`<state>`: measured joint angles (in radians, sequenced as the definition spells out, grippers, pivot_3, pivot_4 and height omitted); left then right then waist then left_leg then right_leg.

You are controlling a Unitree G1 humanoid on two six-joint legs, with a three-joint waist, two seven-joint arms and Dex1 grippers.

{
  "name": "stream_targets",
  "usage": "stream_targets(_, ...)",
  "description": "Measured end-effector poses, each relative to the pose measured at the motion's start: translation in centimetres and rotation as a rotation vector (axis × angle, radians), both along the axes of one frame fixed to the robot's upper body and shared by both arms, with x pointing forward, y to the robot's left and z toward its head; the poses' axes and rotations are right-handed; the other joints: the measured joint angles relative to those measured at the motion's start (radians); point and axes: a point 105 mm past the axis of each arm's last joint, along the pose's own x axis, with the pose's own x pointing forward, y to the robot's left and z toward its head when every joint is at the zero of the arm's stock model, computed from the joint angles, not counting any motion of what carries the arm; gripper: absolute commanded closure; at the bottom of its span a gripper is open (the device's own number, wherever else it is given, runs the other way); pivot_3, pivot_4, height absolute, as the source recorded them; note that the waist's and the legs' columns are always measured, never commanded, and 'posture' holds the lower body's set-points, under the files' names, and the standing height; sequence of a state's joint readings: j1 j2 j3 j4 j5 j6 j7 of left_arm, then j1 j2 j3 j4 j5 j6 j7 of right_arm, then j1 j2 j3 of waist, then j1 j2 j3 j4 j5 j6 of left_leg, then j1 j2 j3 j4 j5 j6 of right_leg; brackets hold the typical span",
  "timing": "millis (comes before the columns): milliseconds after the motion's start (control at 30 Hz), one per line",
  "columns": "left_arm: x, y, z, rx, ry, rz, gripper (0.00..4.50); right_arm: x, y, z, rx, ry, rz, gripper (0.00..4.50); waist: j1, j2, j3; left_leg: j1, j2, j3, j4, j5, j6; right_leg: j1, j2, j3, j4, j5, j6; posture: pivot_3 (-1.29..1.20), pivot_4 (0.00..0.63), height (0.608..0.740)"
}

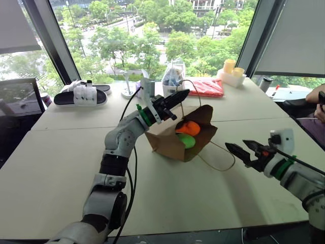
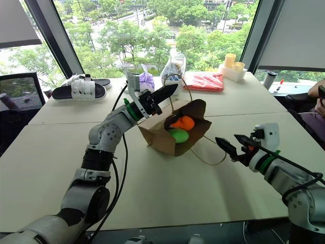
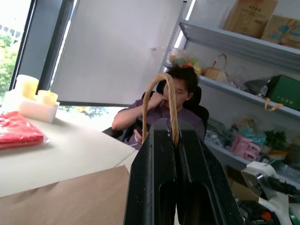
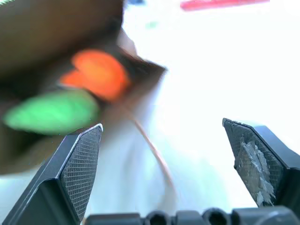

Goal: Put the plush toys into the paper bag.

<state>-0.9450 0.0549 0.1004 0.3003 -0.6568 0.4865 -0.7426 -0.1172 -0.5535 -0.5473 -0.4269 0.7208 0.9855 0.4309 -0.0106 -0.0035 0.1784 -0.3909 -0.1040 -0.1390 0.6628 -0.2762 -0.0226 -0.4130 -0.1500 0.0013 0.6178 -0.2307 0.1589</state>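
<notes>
- No text, label, brand, number or sign can be read in any view.
- The cardboard boxes (image 3: pixel 248 16) on the top shelf — seen from the left wrist — carry dark print, too small to make out.
- The red flat packet (image 1: pixel 205 86) at the far side of the table shows no legible marking.

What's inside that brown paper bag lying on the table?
Inside the paper bag, an orange plush toy sits above a green plush toy. The bag's deeper inside is hidden by its paper walls.
</notes>
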Motion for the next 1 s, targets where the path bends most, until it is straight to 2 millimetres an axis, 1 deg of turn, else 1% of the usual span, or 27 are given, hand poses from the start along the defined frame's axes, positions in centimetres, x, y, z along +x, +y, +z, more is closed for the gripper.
stream_targets(100,0.0,-0.1,-0.1,0.001,-0.001,-0.008,4.50,-0.7,-0.4,-1.9,0.076,0.043,-0.057,0.05,0.000,0.000,0.000,0.000,0.000,0.000,0.000,0.000,0.000,0.000,0.001,0.000,0.001,0.000,0.000,0.00,0.150,0.740)
stream_targets(200,0.0,0.0,-0.1,0.002,-0.004,-0.009,4.50,-1.4,0.0,-4.9,0.207,0.116,-0.093,0.05,0.001,0.000,0.000,0.000,0.000,0.000,0.000,0.000,0.000,0.000,0.000,0.000,0.001,0.000,0.000,0.00,0.150,0.740)
stream_targets(233,0.0,0.0,-0.1,0.003,-0.004,-0.009,4.50,-1.5,0.2,-5.5,0.232,0.132,-0.101,0.05,0.001,0.000,0.000,0.000,0.000,0.000,0.000,0.000,0.000,0.000,0.000,0.001,0.001,0.000,0.000,0.00,0.150,0.740)
stream_targets(367,0.0,-0.1,-0.2,0.008,-0.005,-0.007,4.50,-1.3,1.0,-6.2,0.280,0.144,-0.099,0.05,0.000,0.000,0.000,0.000,0.000,-0.001,0.000,0.000,0.000,0.000,0.000,0.001,0.001,0.000,0.000,0.00,0.150,0.740)
stream_targets(467,0.0,-0.1,-0.2,0.009,-0.005,-0.006,4.50,-1.1,1.7,-6.6,0.329,0.148,-0.100,0.88,0.000,0.000,0.000,0.000,0.000,-0.001,0.000,0.000,0.000,0.000,0.000,0.001,0.001,0.000,0.000,0.00,0.150,0.740)
stream_targets(500,0.0,-0.1,-0.2,0.009,-0.005,-0.007,4.50,-1.0,1.9,-6.7,0.350,0.148,-0.097,1.47,0.000,0.000,0.000,0.000,0.000,0.000,0.000,0.000,0.000,0.000,0.000,0.001,0.001,0.000,0.000,0.00,0.150,0.740)
stream_targets(533,0.0,-0.1,-0.2,0.009,-0.005,-0.007,4.50,-1.0,2.1,-6.8,0.372,0.148,-0.093,1.92,0.000,0.000,0.000,0.000,0.000,-0.001,0.000,0.000,0.000,0.000,0.000,0.001,0.001,0.000,0.000,0.00,0.150,0.740)
stream_targets(633,0.0,-0.1,-0.2,0.009,-0.005,-0.007,4.50,-0.8,2.6,-6.5,0.412,0.133,-0.083,3.53,0.000,0.000,0.000,0.000,0.000,-0.001,0.000,0.000,0.000,0.000,0.000,0.001,0.001,0.000,0.000,0.00,0.150,0.740)
stream_targets(700,0.0,-0.1,-0.2,0.009,-0.004,-0.005,4.50,-0.7,2.6,-6.3,0.418,0.125,-0.085,4.44,0.000,0.000,0.000,0.000,0.000,-0.001,0.000,0.000,0.000,0.000,0.000,0.001,0.001,0.000,0.000,0.00,0.150,0.740)
stream_targets(900,0.0,-0.1,-0.1,0.009,-0.007,0.003,4.50,-0.7,3.1,-6.0,0.454,0.123,-0.068,4.44,0.000,0.000,0.000,0.000,0.000,-0.001,0.000,0.000,0.000,0.000,0.000,0.001,0.001,0.000,0.000,0.00,0.150,0.740)
stream_targets(1000,0.0,-0.1,0.0,0.009,-0.007,0.008,4.50,-0.8,3.2,-5.2,0.478,0.106,-0.039,4.44,0.000,0.000,0.000,0.000,0.000,0.000,0.000,0.000,0.000,0.000,0.000,0.001,0.001,0.000,0.000,0.00,0.150,0.740)
